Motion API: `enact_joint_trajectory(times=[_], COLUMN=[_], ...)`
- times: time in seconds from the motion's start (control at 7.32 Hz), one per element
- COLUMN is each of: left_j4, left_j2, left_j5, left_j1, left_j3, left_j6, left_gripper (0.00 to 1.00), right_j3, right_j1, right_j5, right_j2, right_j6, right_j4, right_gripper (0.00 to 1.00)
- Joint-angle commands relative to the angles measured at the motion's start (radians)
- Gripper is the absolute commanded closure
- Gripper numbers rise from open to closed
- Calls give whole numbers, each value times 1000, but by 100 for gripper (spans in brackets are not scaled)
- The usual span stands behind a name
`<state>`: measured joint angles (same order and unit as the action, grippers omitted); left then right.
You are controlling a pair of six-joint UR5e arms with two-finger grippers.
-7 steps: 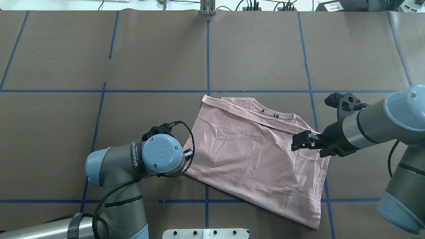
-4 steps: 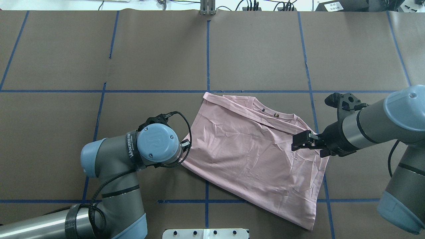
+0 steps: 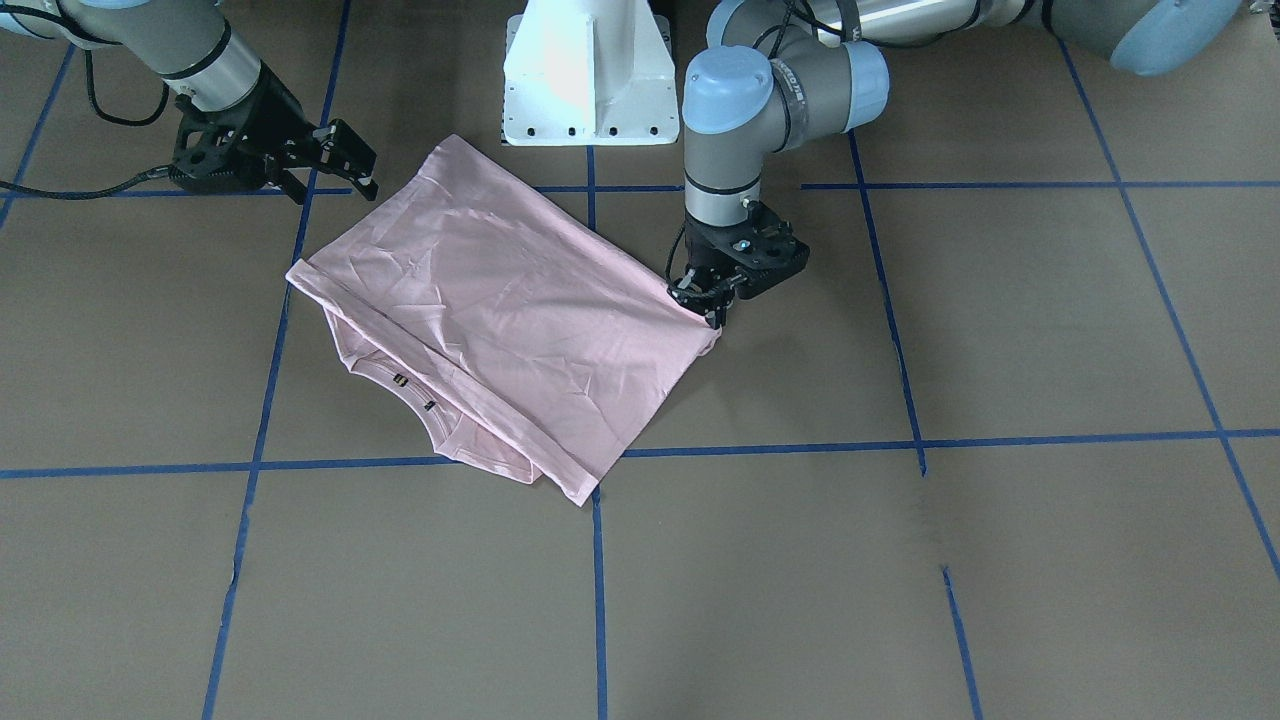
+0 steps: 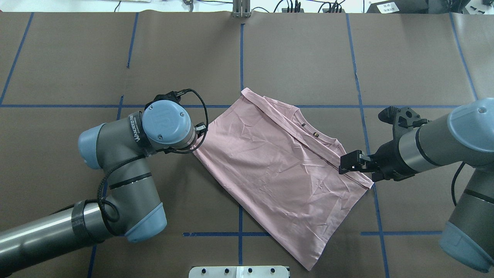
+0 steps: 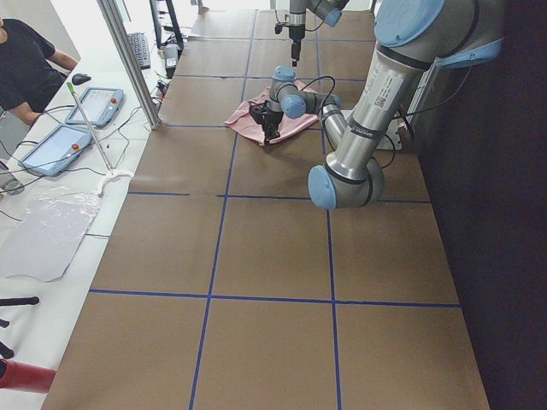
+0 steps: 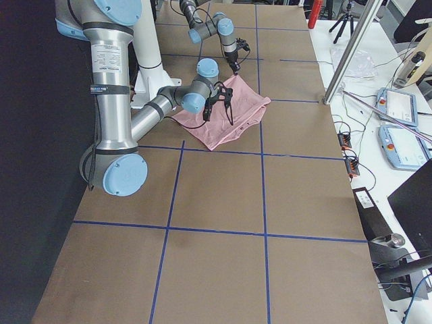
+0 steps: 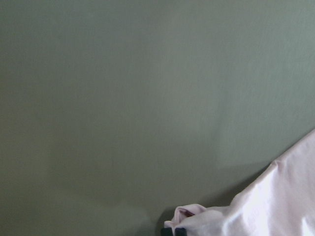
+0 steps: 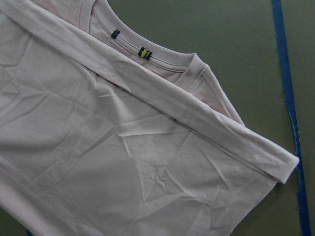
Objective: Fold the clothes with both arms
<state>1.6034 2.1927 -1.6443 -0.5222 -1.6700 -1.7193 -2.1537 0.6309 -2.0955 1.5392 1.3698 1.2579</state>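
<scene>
Left pincer (image 3: 708, 305) pinching T-shirt (image 3: 500, 300) corner; brown table (image 3: 1050, 300), blue tape grid (image 3: 1000, 440)

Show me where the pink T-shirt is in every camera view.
Front-facing: T-shirt left of centre.
Overhead: T-shirt centre, slightly low.
Exterior left: T-shirt small, top centre.
Exterior right: T-shirt upper centre.
Left wrist: T-shirt bottom right corner.
Right wrist: T-shirt fills most of the frame.
Shared landmark: neck label, in front-facing, overhead, right wrist.

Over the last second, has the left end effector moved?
Yes. In the overhead view the left end effector slid away from the robot and leftward, toward the crosswise tape line, dragging the shirt corner along.
</scene>
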Motion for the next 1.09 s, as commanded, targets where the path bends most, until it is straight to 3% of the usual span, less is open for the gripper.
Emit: enact_joint_trajectory(times=[0.0, 0.27, 0.68, 0.96], left_j4=[161, 339, 612, 703], left_j2=[77, 177, 313, 363], left_j5=[12, 12, 49, 78], left_j1=[-103, -181, -203, -203], left_j3=[217, 439, 710, 812], left_j6=[113, 228, 291, 293], left_gripper=[100, 100, 100, 100], right_j3=[-6, -5, 0, 0], right_j1=[12, 16, 16, 16], right_j5=[0, 0, 2, 0], right_j2=[-2, -2, -2, -4], right_j6=[0, 0, 0, 0], right_j4=[-2, -2, -6, -9], right_gripper=[0, 0, 0, 0])
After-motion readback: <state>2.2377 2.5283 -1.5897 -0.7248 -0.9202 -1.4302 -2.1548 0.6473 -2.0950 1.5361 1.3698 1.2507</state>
